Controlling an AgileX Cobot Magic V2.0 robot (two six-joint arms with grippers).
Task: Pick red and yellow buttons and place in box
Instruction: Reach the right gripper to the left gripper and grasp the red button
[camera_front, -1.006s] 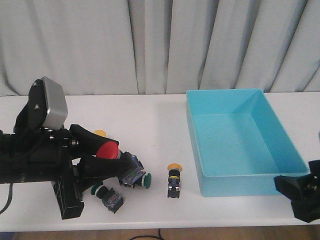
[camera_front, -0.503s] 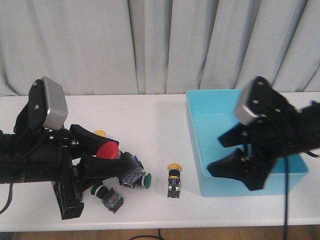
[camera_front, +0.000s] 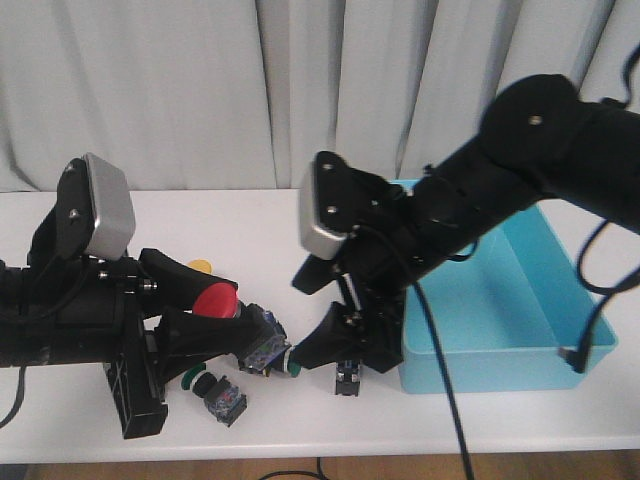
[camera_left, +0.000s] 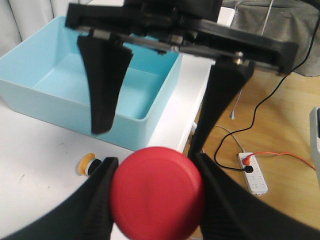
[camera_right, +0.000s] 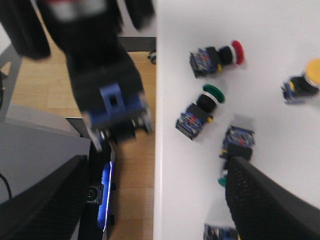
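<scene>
Red button (camera_left: 157, 192) between left tool (camera_left: 156, 200) fingers, above table (camera_front: 270, 230)

green-capped switches (camera_front: 215, 391) on white table (camera_front: 280, 230), grey curtain (camera_front: 200, 90) behind, perhaps a power strip (camera_left: 254, 172)

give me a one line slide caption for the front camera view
Left gripper holds a red button while the open right gripper reaches toward it.

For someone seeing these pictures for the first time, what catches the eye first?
The left hand grips a round red-capped push button at the table's left. The right hand hangs open over the scattered buttons, beside the large light-blue plastic box, which looks empty.
</scene>
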